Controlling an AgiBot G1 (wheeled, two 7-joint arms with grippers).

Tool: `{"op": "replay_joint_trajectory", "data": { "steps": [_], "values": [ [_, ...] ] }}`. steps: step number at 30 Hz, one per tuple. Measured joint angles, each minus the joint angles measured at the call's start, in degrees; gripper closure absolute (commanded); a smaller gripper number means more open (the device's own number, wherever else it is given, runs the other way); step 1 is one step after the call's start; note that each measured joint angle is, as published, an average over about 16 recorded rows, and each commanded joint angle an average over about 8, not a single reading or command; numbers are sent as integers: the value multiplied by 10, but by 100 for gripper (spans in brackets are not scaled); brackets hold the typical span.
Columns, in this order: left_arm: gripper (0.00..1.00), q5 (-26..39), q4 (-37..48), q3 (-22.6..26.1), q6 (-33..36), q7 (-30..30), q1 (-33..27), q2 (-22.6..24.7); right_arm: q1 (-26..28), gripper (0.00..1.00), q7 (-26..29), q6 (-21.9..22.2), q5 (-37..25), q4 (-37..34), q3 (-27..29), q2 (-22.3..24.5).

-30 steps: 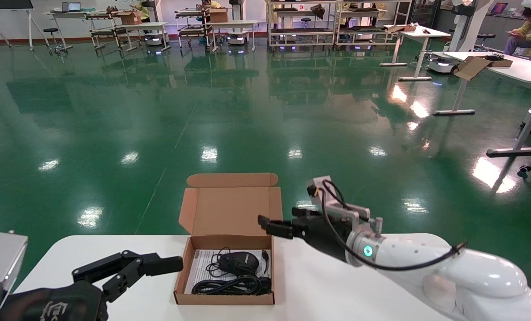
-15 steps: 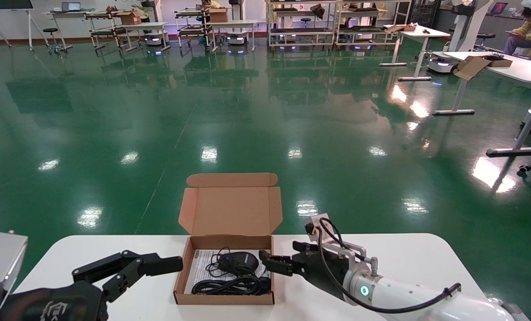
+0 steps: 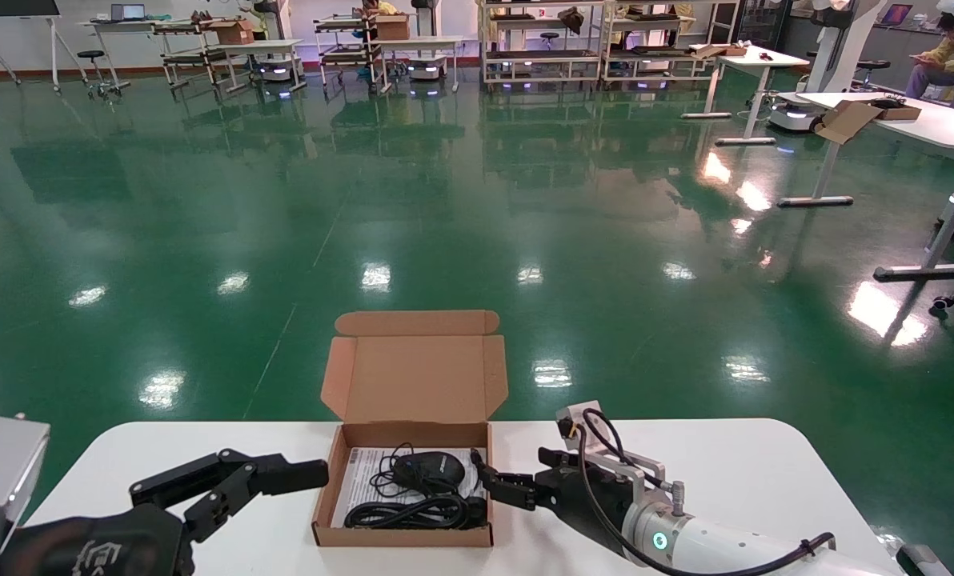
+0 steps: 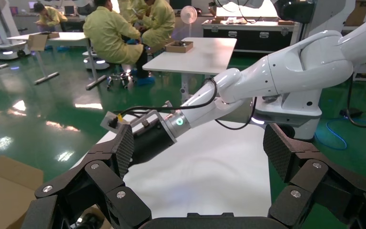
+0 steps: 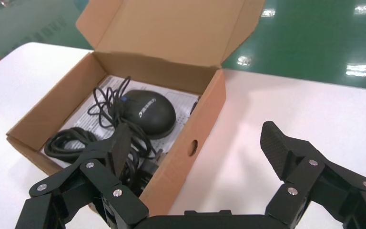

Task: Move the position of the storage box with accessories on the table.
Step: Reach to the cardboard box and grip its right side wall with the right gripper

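We start with the storage box: it sits open near the middle of the table, toward the near edge, its lid standing up at the far side. Its longer side runs left to right in the head view. Inside lie the accessories, a black mouse on a white printed sheet, with the coiled cable bunched at the near end.

Our right gripper is just to the right of the box, low over the table, its jaws spread wide. From the right wrist view, one finger is over the inside of the box and the other over the bare table outside, so the right wall lies between them. That straddle is what the coming move depends on, as we judge it: closing here would pinch that wall.

Our left gripper hovers well above the table, left of the box, also wide open and holding nothing. Only the right one is close, and it is the one lined up on a wall.

We cannot tell whether the inner finger touches the cable, nor how high the tips sit above the box floor. The left arm's body is cut off at the frame edge.
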Motion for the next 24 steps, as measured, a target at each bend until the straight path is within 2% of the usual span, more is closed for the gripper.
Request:
{"op": "replay_joint_trajectory", "data": {
  "steps": [15, 17, 22, 23, 24],
  "values": [
    [0, 0, 0, 0, 0, 0, 0, 0, -19, 2, 9, 12, 31, 15, -46, 0],
    [0, 0, 0, 0, 0, 0, 0, 0, -21, 16, 8, 16, 36, 17, -51, 0],
    [0, 0, 0, 0, 0, 0, 0, 0, -26, 79, 0, 27, 50, 23, -60, 0],
    [0, 0, 0, 0, 0, 0, 0, 0, -27, 90, -2, 29, 53, 24, -61, 0],
    [0, 0, 0, 0, 0, 0, 0, 0, -28, 96, -5, 31, 56, 25, -63, 0]
  ]
}}
